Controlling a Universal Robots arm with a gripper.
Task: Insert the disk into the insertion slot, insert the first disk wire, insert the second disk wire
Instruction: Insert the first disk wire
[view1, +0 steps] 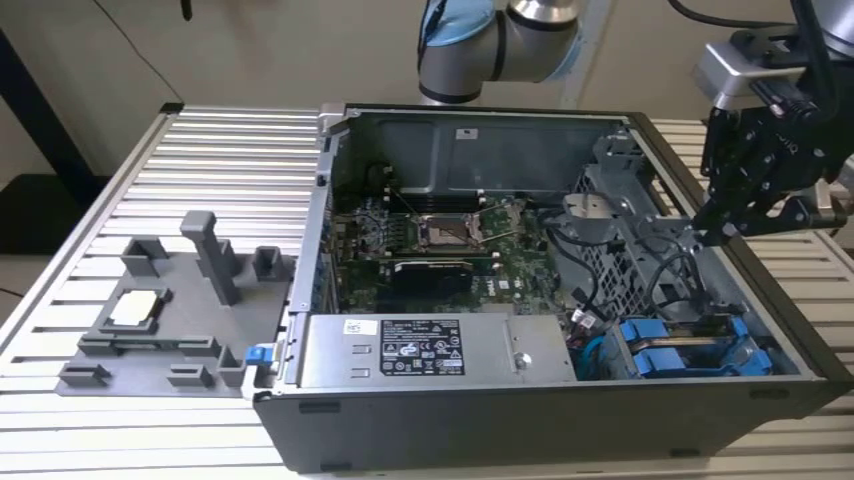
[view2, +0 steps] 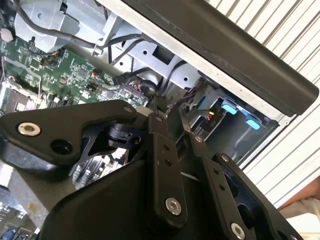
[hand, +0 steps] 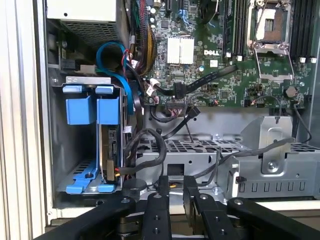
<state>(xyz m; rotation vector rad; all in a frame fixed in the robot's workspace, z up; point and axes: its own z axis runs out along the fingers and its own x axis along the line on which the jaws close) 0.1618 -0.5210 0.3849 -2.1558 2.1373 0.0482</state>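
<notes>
In the first wrist view the disk (hand: 109, 142) stands on edge inside the grey drive cage, its blue carrier tab (hand: 107, 110) facing out of the insertion slot (hand: 87, 80). An empty blue-framed bay (hand: 79, 107) sits beside it. A black wire (hand: 142, 150) with red and yellow strands ends against the disk's end. My gripper (hand: 176, 181) hangs apart from the cage with its black fingers (hand: 162, 192) close together and nothing visible between them. The exterior view places the gripper (view1: 721, 232) above the case's right wall, higher than the blue carriers (view1: 674, 355).
The open computer case (view1: 534, 410) lies on a slatted metal table (view1: 227, 150). Inside are the motherboard (view1: 427, 240), a power supply (view1: 427, 350) and loose black cables (view1: 601, 250). A grey fixture block (view1: 174, 310) stands at the exterior view's left.
</notes>
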